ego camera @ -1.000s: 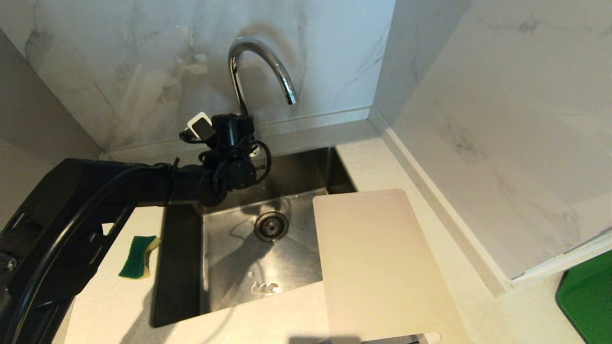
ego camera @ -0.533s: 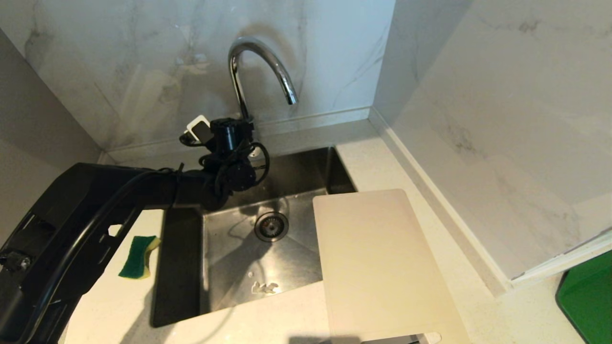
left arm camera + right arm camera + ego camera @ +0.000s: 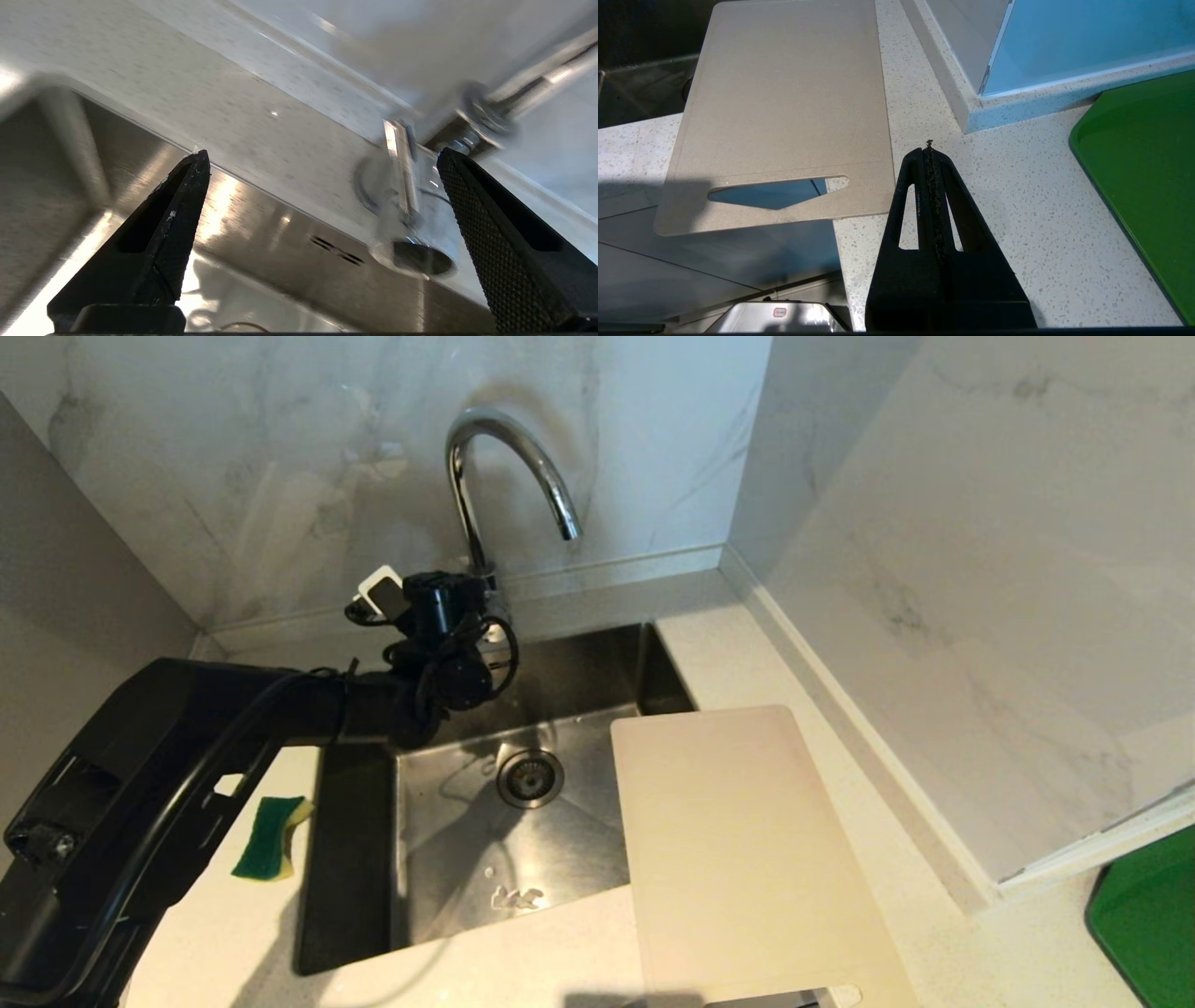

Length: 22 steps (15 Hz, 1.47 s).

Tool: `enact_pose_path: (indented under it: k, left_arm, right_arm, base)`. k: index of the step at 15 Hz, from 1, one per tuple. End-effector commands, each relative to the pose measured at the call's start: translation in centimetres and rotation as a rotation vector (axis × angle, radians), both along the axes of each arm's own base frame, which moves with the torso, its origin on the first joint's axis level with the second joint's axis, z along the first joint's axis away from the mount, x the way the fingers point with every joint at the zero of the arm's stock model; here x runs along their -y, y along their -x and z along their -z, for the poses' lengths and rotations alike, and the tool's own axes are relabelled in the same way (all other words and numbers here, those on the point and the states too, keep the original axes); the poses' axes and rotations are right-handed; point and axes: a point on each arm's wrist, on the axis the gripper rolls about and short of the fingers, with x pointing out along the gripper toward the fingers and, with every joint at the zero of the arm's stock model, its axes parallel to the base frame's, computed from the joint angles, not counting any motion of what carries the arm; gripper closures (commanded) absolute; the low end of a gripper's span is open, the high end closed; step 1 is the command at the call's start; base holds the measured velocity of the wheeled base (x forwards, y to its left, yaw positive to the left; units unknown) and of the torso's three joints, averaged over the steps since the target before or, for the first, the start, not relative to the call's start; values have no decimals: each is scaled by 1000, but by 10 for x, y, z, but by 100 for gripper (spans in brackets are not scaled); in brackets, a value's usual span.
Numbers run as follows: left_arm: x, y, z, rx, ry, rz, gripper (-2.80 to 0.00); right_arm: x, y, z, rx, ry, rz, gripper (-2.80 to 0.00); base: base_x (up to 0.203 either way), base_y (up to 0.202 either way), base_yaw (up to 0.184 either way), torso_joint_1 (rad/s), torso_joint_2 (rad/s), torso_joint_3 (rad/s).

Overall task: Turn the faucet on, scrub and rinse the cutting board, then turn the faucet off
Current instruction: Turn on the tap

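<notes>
No readable text, brand, number or sign anywhere. Only candidate is a small red-outlined label (image 3: 780,312) on a silvery part near the countertop's (image 3: 1017,196) front edge in the right wrist view, too small to read.

Left gripper (image 3: 322,156), fingers spread wide, before the faucet (image 3: 411,205) base (side lever blurred) at the sink (image 3: 280,233) rim.
</notes>
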Motion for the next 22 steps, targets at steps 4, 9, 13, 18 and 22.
enact_pose_path:
  k: [4,9,13,18,22]
  left_arm:
    - [-3,-6,8,4,-2,-7,-280]
    - [-11,-12,14,0,-8,-5,-280]
    - [-17,-17,17,22,-25,5,-280]
    - [-17,-19,22,2,-35,10,-280]
    - [-17,-14,17,-45,-51,12,-280]
  right_arm:
    - [0,0,0,1,0,-1,0]
    - [0,0,0,3,0,-1,0]
    - [0,0,0,1,0,-1,0]
    - [0,0,0,2,0,-1,0]
    - [0,0,0,1,0,-1,0]
  base:
    - [0,0,0,0,0,0]
    - [0,0,0,0,0,0]
    - [0,0,0,0,0,0]
    - [0,0,0,0,0,0]
    - [0,0,0,0,0,0]
